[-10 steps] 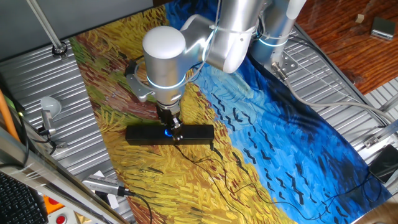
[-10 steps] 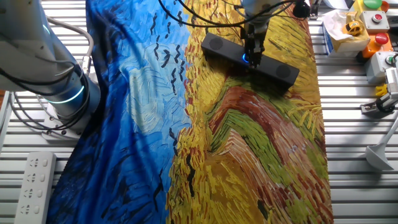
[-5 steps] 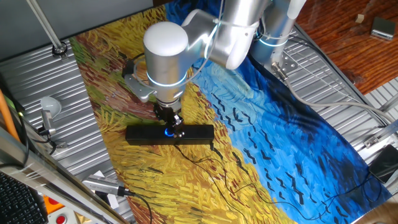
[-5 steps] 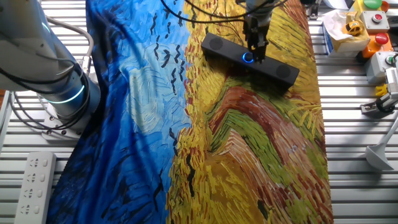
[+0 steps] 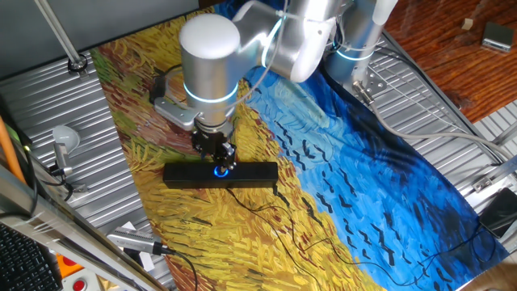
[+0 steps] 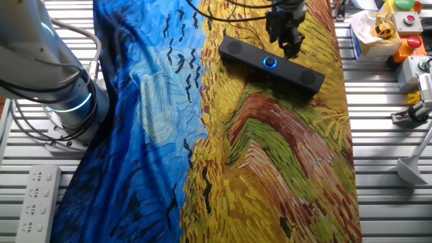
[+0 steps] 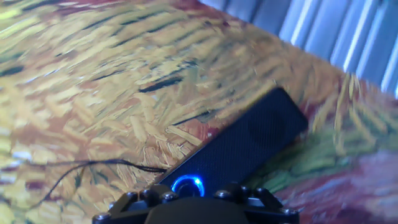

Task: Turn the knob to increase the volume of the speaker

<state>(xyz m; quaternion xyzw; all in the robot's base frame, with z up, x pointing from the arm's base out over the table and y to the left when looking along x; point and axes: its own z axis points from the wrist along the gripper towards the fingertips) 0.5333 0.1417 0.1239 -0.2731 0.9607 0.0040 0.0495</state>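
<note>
The speaker (image 5: 220,174) lay flat on the painted cloth (image 5: 355,186) over the tabletop (image 5: 97,121), its knob (image 6: 270,63) glowing blue at mid-face. The pincer (image 6: 291,46) hung just above the knob, apart from it, holding nothing; how far its fingers stood apart I could not tell.

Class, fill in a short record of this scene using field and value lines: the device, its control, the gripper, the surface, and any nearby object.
device: long matte-black speaker bar, lying flat
control: small round knob with glowing blue ring, at the bar's middle, uncovered
gripper: black two-finger gripper, just above the bar, apart from the knob; open or shut unclear
surface: painted cloth in yellow and blue
nearby: thin black cable trailing over the cloth
</note>
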